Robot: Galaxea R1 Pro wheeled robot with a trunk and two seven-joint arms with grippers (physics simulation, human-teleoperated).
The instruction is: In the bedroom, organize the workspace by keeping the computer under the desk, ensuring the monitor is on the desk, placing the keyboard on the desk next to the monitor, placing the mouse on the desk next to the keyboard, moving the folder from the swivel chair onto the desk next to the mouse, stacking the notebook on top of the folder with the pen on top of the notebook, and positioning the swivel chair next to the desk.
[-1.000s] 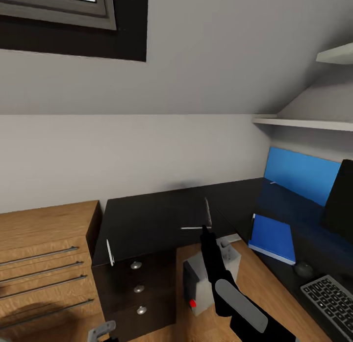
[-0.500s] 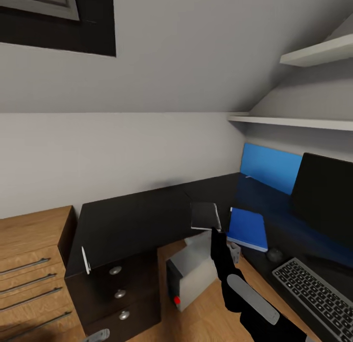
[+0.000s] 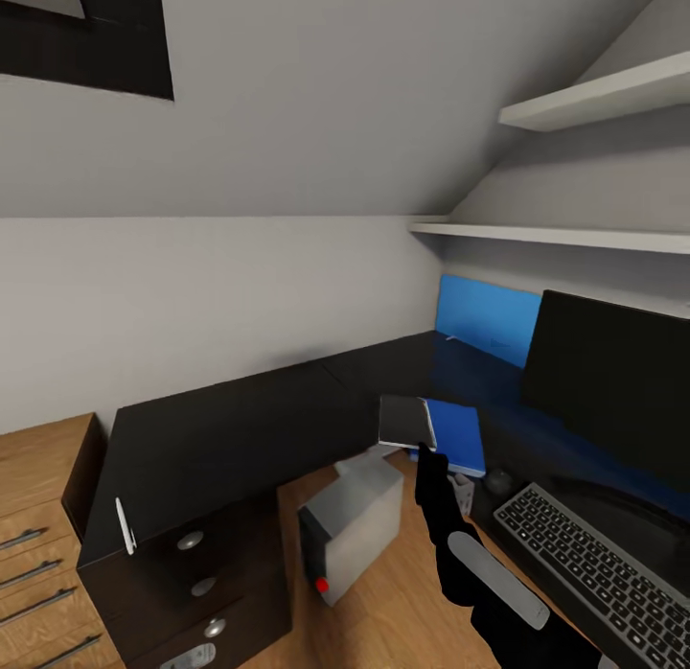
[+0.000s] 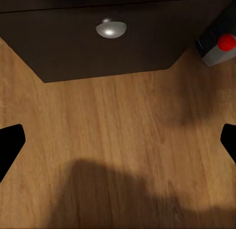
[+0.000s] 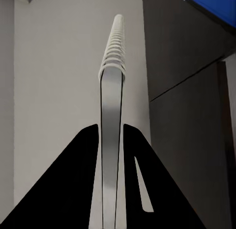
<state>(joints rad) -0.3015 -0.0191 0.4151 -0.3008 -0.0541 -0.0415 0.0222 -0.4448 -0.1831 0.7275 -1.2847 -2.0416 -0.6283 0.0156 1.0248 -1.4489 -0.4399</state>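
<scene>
My right gripper [image 3: 420,449] is shut on the grey notebook [image 3: 402,422], holding it just above the black desk [image 3: 240,429] at the left edge of the blue folder [image 3: 458,435]. The right wrist view shows the notebook [image 5: 111,116] edge-on with its spiral binding, clamped between the gripper [image 5: 112,140] fingers. The mouse [image 3: 498,479], keyboard [image 3: 594,552] and monitor [image 3: 613,381] sit on the desk's right wing. A white pen [image 3: 125,525] lies on the desk's left front corner. On the floor stands the grey computer [image 3: 350,527]. My left gripper [image 4: 118,145] hangs open over the floor.
The desk's black drawer unit [image 3: 196,592] with silver knobs [image 4: 111,28] stands left of the computer. A light-wood drawer chest [image 3: 38,516] is further left. A blue wall panel [image 3: 487,319] and white shelves [image 3: 565,236] line the right wall.
The head view has swung to the right. My right gripper has carried the notebook rightwards to the folder's edge, and the notebook has stayed nearly flat.
</scene>
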